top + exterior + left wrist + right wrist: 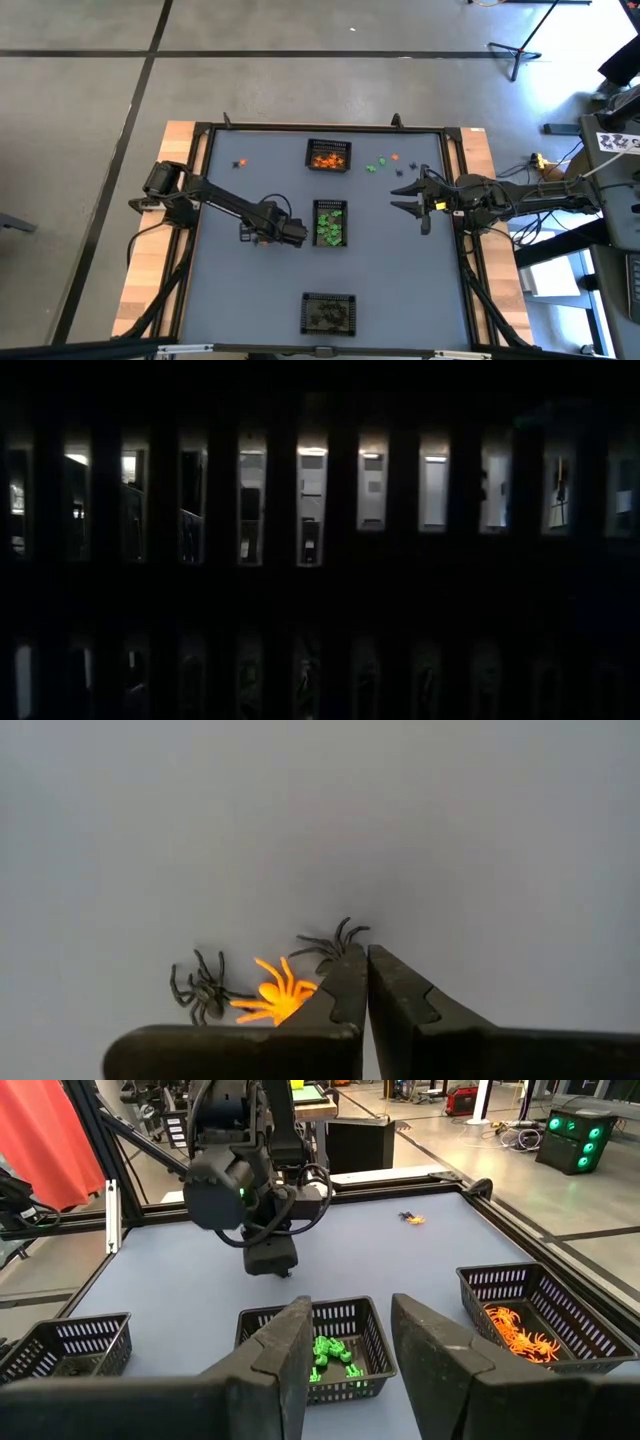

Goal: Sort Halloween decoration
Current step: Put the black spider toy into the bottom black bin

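The Halloween decoration is tiny spiders and trinkets. Two black spiders [200,990] [330,942] and an orange one [272,996] lie on the grey table right by my left gripper's fingertips. My left gripper [367,952] points down, shut, just left of the middle mesh basket [330,222], which holds green pieces [330,1352]. I see nothing between its fingers. My right gripper [418,203] hangs open at the right, above the table. A few green, orange and black pieces [383,163] lie loose at the far right.
A basket of orange pieces [328,157] stands at the far middle. Another with dark pieces [328,312] sits at the near edge. The low view is dark, blocked by black mesh. A raised black frame [200,140] borders the table. Mostly bare table lies left of the baskets.
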Tool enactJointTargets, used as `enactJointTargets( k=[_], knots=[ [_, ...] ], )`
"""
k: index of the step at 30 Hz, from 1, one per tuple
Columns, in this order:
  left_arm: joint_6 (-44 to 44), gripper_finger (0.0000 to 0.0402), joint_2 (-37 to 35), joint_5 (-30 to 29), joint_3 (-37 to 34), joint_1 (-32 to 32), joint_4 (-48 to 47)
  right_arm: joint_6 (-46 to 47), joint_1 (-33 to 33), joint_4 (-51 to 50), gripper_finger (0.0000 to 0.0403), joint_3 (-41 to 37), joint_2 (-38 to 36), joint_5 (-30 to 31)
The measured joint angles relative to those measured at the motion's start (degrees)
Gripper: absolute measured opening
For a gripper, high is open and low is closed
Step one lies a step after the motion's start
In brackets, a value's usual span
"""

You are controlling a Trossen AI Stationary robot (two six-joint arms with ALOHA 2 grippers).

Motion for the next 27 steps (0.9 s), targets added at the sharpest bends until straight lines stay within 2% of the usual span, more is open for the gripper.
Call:
enactJointTargets(
  k=[17,27],
  knots=[
    [0.04,0.0000,-5.78,0.51,0.11,-2.12,5.68,-0.01,0.00,-0.03,0.0137,0.00,0.01,0.00],
    [0.26,0.0000,-8.87,0.76,0.22,-5.99,16.35,0.00,0.00,-0.02,0.0137,0.00,0.01,0.00]
  ],
)
